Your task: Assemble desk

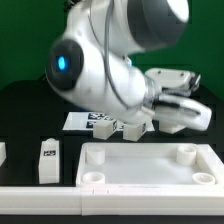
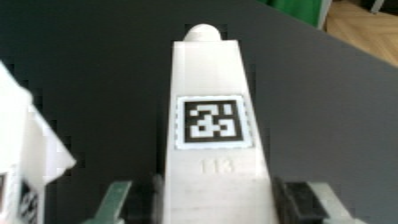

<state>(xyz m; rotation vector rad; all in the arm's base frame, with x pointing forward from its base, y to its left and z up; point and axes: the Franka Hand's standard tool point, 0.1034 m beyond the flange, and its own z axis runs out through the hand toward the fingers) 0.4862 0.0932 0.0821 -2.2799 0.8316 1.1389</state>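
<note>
Our two fingers (image 2: 119, 203) stand one on each flank of a white desk leg (image 2: 214, 90), with the gripper (image 2: 210, 206) centred over its near end. A thin dark line shows on each side between finger and leg, but they are clamped on it. The leg is held up off the black table (image 2: 329, 110). Its long axis runs straight away from the wrist camera, in line with the gap between the fingers. Its rounded peg end points away from us, and its square tag (image 2: 215, 121) faces up at the camera. One flank and the space beyond the peg tip are bare table. Close along the other flank we see another white piece (image 2: 22, 150) that we cannot identify. In the exterior view the arm hides most of the grasp, which sits just toward 3 o'clock from the picture's centre. The marker board (image 1: 78, 121) lies at 9 o'clock from it, just beside. Toward 6 o'clock, near the grasp, we see the far edge of the desk slab (image 1: 140, 165), lying flat with its round corner sockets (image 1: 185, 153) opening upward. A second leg (image 1: 47, 160) lies flat at 8 o'clock, well apart. The long white rail (image 1: 60, 198) runs along the table's near edge at 6 o'clock.
</note>
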